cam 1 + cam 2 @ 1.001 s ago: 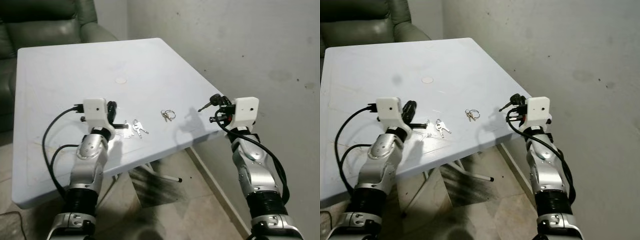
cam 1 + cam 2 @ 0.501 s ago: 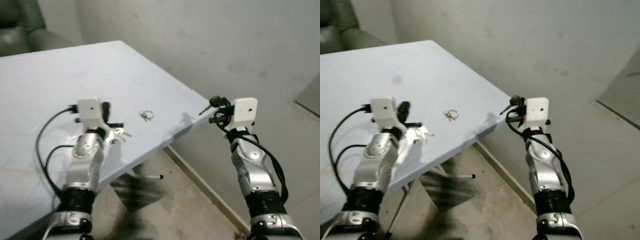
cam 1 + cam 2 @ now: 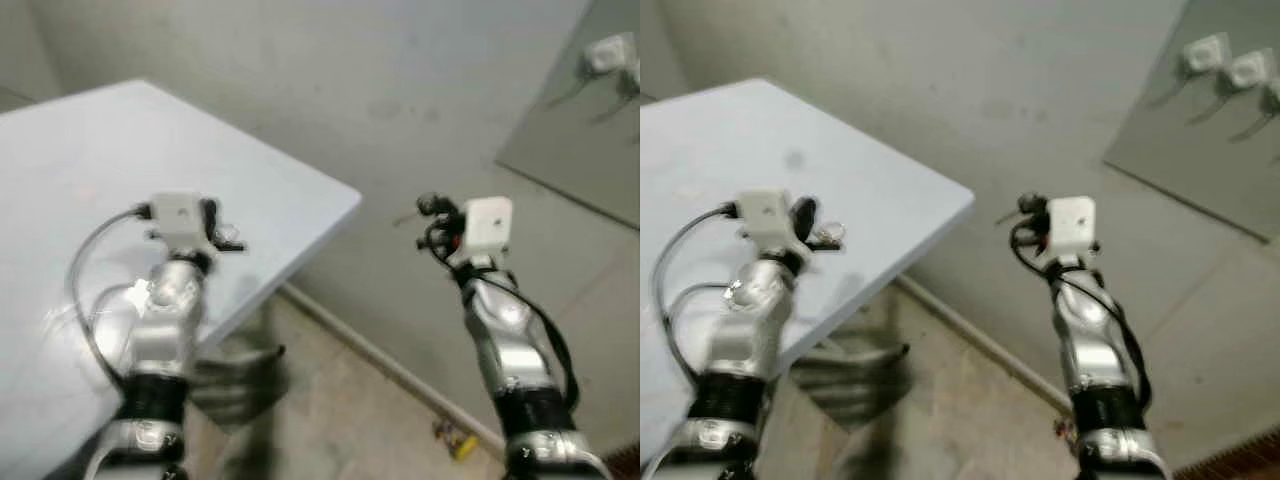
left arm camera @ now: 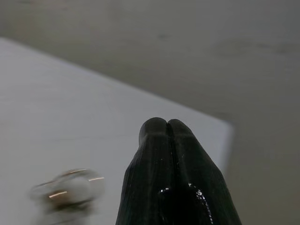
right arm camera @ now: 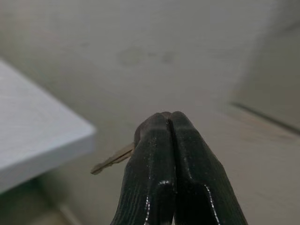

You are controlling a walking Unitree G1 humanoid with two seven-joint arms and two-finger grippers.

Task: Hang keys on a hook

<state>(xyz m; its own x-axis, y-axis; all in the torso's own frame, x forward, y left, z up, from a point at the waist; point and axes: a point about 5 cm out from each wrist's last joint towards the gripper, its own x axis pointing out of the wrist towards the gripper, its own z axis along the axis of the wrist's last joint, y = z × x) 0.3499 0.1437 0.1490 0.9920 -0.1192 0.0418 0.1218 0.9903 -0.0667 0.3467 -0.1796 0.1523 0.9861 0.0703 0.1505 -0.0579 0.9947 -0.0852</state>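
Note:
My right gripper [image 3: 424, 208] is shut on a small metal key [image 5: 111, 160], whose blade sticks out sideways from the shut fingertips [image 5: 165, 123]. It hangs in the air past the corner of the white table [image 3: 90, 140], facing the grey wall. White hooks [image 3: 1206, 52] are mounted on a darker panel [image 3: 580, 130] at the upper right, well away from the gripper. My left gripper [image 3: 228, 240] hovers over the table near its edge, fingers pressed together [image 4: 157, 125]. A blurred bunch of keys [image 4: 70, 190] lies on the table beside it.
The pictures are blurred by motion. The table's corner [image 3: 350, 198] juts out between my two arms. Below are a tiled floor and the wall's skirting line [image 3: 380, 355]. A small yellow object [image 3: 452, 437] lies on the floor by the wall.
The whole view has swung to the right: the table slid left, the sofa left the picture, and the panel with hooks came in. Both arms keep the same pose, key still held.

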